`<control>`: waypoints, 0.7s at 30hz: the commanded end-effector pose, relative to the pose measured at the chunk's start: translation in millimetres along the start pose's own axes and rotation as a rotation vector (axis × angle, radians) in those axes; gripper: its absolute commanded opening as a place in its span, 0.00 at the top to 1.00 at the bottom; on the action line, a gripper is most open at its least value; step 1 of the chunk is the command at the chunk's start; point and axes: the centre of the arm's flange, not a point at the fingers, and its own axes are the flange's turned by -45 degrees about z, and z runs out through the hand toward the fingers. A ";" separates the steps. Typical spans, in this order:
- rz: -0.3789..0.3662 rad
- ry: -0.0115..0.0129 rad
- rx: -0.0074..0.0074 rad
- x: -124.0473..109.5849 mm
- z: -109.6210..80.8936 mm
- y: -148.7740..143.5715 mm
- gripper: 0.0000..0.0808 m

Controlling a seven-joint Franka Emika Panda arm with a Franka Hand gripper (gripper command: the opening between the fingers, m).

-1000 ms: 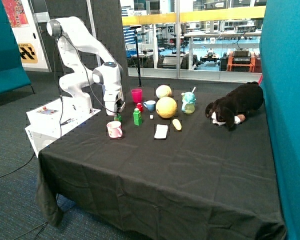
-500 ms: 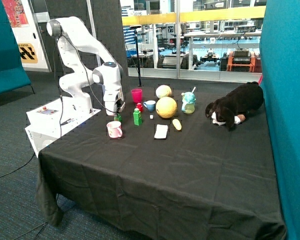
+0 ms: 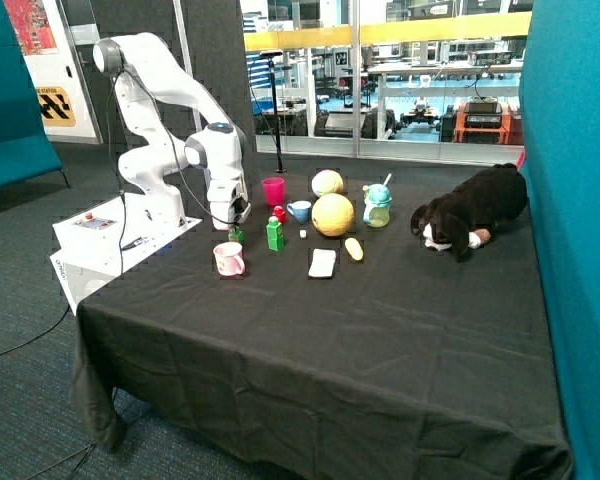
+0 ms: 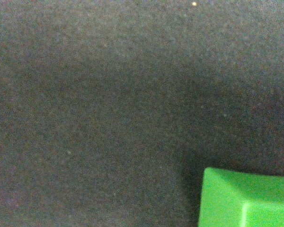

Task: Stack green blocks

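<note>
A tall green stack (image 3: 274, 234), apparently two green blocks one on the other, stands on the black tablecloth (image 3: 360, 330) next to a small red block (image 3: 279, 212). My gripper (image 3: 237, 228) hangs just beside that stack, behind the white and pink mug (image 3: 228, 259). It is just above a third green block (image 3: 237, 235), which stands on the cloth. In the wrist view only a corner of this green block (image 4: 246, 198) shows over the dark cloth (image 4: 109, 104); the fingers are out of view there.
Behind the stack stand a pink cup (image 3: 273, 190) and a pale blue cup (image 3: 300, 210). Two yellow balls (image 3: 332, 214), a sippy cup (image 3: 377, 205), a white pad (image 3: 322, 262), a small yellow item (image 3: 353, 248) and a plush dog (image 3: 470, 212) lie further along.
The gripper has crept slightly upward; everything else on the table is unchanged.
</note>
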 end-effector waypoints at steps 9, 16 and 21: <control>0.000 -0.0057 0.0034 13.7 -17.1 -2.8 1.00; -0.001 -0.0057 0.0034 24.3 -33.8 -3.5 1.00; -0.011 -0.0057 0.0035 34.8 -48.7 -4.7 1.00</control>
